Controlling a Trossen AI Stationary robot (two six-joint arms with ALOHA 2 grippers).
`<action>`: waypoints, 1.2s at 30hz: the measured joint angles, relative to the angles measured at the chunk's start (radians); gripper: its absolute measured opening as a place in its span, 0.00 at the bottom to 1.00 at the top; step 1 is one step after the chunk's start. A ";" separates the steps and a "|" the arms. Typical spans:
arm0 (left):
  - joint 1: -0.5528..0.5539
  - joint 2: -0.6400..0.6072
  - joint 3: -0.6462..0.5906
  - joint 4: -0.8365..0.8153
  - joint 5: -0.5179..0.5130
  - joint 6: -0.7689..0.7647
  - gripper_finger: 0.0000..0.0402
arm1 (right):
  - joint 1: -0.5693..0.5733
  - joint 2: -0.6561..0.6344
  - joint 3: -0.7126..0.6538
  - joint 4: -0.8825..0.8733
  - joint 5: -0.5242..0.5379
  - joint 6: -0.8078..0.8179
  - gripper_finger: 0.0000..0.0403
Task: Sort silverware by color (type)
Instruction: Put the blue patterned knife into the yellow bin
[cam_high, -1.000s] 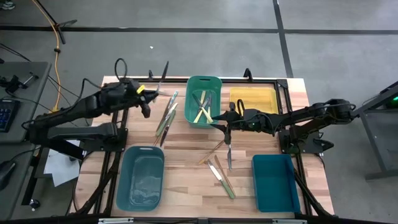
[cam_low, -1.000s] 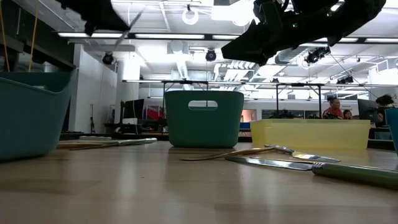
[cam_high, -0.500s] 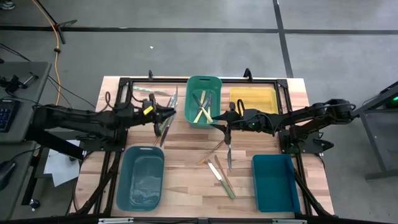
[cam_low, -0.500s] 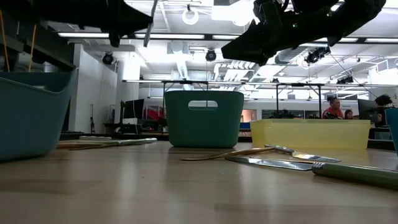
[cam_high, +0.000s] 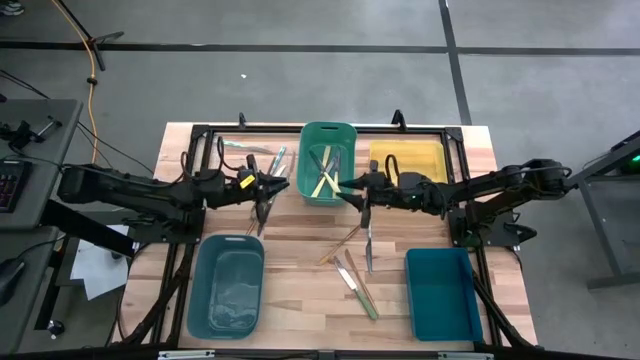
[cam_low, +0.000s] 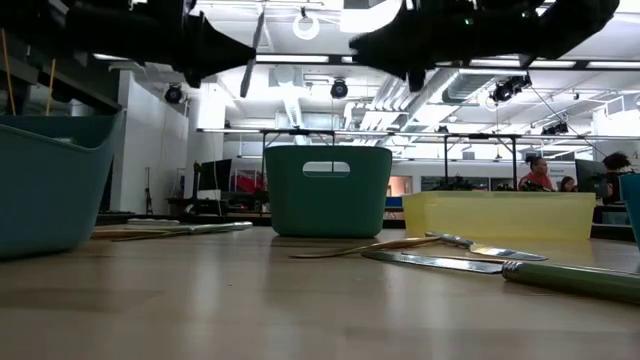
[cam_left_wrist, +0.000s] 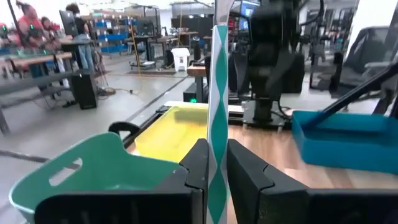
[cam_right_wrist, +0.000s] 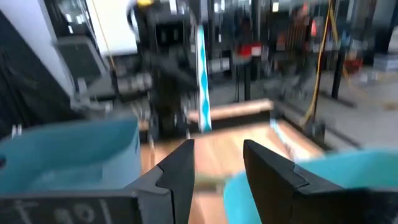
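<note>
Silverware lies scattered around the green bin (cam_high: 328, 162), which stands at the table's far edge. Just to that bin's left, the left gripper (cam_high: 274, 186) is clenched on a teal-handled utensil (cam_left_wrist: 217, 118); in the left wrist view the patterned handle stands upright between the two dark fingers (cam_left_wrist: 194, 163). A small heap of utensils (cam_high: 262, 200) rests on the wooden table (cam_high: 300, 275) directly below that gripper. Inside the green bin lie a few pieces (cam_high: 326, 172), pale yellow and grey. To the bin's right, in front of the yellow bin (cam_high: 408, 160), the right gripper (cam_high: 349, 190) hovers with its fingers (cam_right_wrist: 176, 167) parted and nothing between them. More utensils (cam_high: 356, 262) lie on the table nearer than the green bin, between the light teal bin (cam_high: 226, 283) and the dark teal bin (cam_high: 442, 292).
</note>
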 joint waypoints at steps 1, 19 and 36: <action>0.002 0.020 0.000 0.034 0.006 0.017 0.07 | -0.003 0.007 0.000 0.038 -0.005 -0.009 0.33; 0.022 0.378 0.083 0.346 0.171 0.025 0.07 | -0.017 0.261 0.099 0.262 -0.028 0.000 0.33; 0.016 0.397 0.108 0.349 0.200 -0.031 0.07 | -0.010 0.264 0.131 0.242 -0.047 0.008 0.33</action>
